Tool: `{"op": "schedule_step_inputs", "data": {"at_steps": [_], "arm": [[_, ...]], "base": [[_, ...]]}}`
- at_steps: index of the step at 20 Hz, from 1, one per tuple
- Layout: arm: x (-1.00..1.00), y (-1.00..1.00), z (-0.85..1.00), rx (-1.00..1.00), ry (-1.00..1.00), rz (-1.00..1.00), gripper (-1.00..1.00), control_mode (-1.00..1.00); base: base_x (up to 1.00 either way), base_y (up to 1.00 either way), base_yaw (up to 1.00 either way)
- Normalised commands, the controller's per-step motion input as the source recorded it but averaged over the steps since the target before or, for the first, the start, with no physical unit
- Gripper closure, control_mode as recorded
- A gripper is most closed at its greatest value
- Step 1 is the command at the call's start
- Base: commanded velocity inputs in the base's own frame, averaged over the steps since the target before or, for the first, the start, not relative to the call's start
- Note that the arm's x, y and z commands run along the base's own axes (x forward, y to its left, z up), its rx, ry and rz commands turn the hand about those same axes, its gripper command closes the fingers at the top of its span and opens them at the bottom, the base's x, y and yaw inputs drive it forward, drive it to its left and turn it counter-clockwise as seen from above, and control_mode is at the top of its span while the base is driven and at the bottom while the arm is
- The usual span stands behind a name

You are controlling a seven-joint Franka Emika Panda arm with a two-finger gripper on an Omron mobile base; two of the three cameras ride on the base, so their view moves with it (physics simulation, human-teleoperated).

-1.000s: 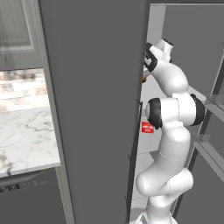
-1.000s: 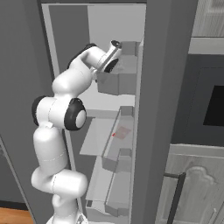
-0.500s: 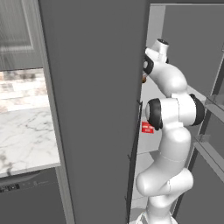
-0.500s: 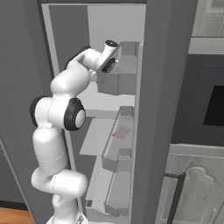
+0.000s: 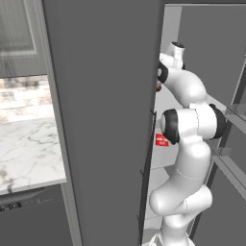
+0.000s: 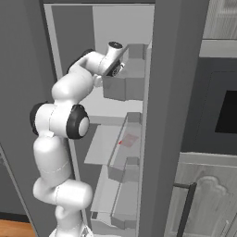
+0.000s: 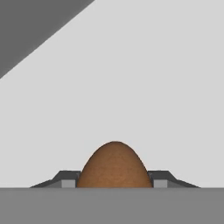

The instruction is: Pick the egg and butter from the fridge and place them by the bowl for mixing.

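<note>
Pale fridge shelf bearing red packet

White glossy arm w/ rounded segments, black ring joints, grey end caps; small dark-grey finger tips.

White marble counter, brick backsplash, grey wood-grain cabinets, black oven.

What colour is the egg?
Brown, speckled; the egg shows best in the hand view.
</note>
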Motion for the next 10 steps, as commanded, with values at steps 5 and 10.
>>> {"op": "schedule_step_inputs", "data": {"at_steps": [5, 10], "arm": [[-0.50, -0.02, -0.03, 0.00, 0.00, -0.01, 1.00, -1.00], [-0.73, -0.01, 0.00, 0.00, -0.02, -0.07, 1.00, -1.00]], "base": [[0.00, 0.00, 0.00], [0.00, 0.00, 0.00]]}}
